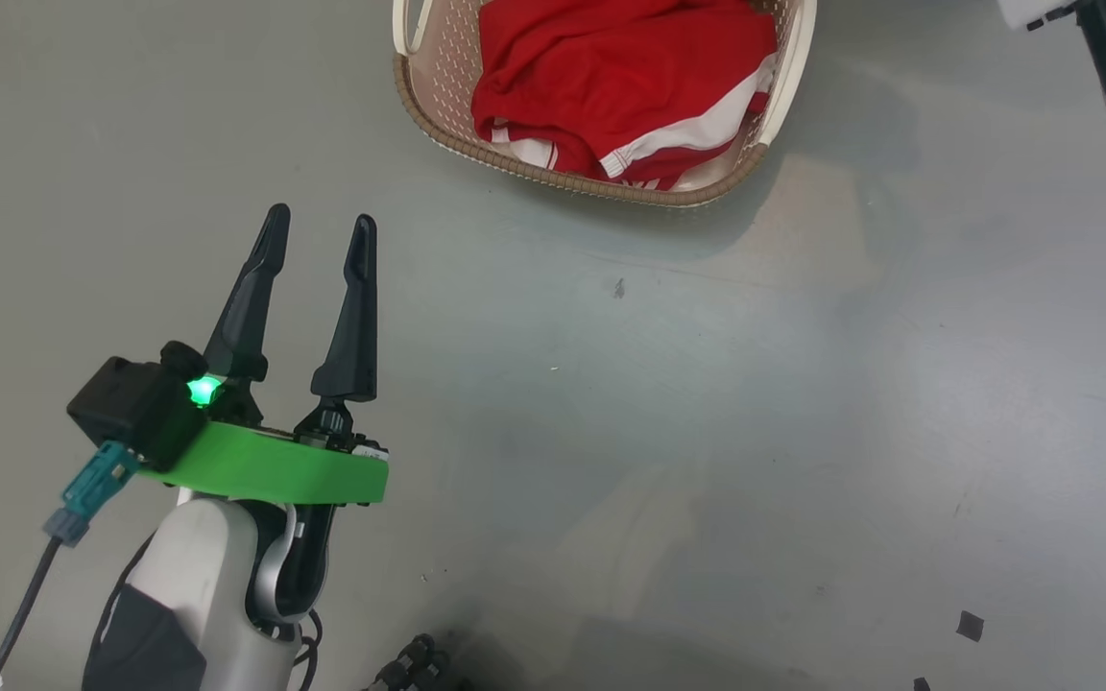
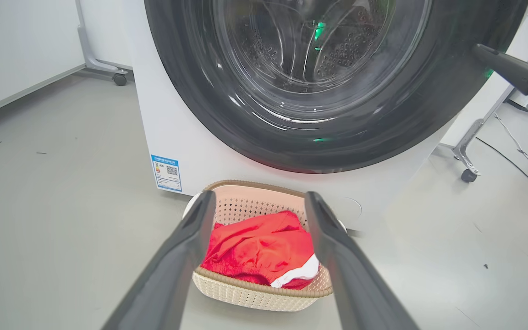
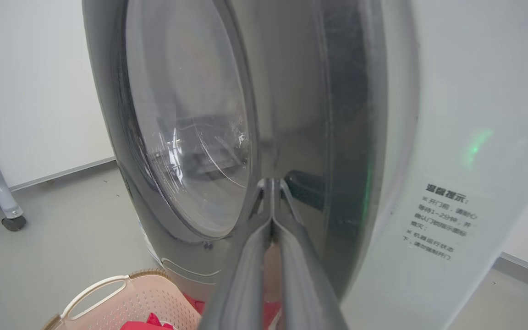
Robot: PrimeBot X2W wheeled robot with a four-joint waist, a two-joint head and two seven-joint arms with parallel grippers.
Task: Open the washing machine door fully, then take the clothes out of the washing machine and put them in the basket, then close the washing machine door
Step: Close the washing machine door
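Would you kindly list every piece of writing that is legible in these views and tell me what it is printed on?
"温馨提示:" heads the white notice on the washing machine; the smaller lines beneath say to wait 1–2 minutes and check that the door-lock light is off before opening, and not to force the door while the machine is running.
The blue sticker with a QR code on the machine's front: print too small to read.

Closed right gripper — door just ahead

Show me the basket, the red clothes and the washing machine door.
basket [image 2: 255, 298]: left wrist view, on its cream perforated front wall.
red clothes [image 1: 611, 77]: head view, middle of the red fabric.
washing machine door [image 2: 190, 91]: left wrist view, on its black rim.
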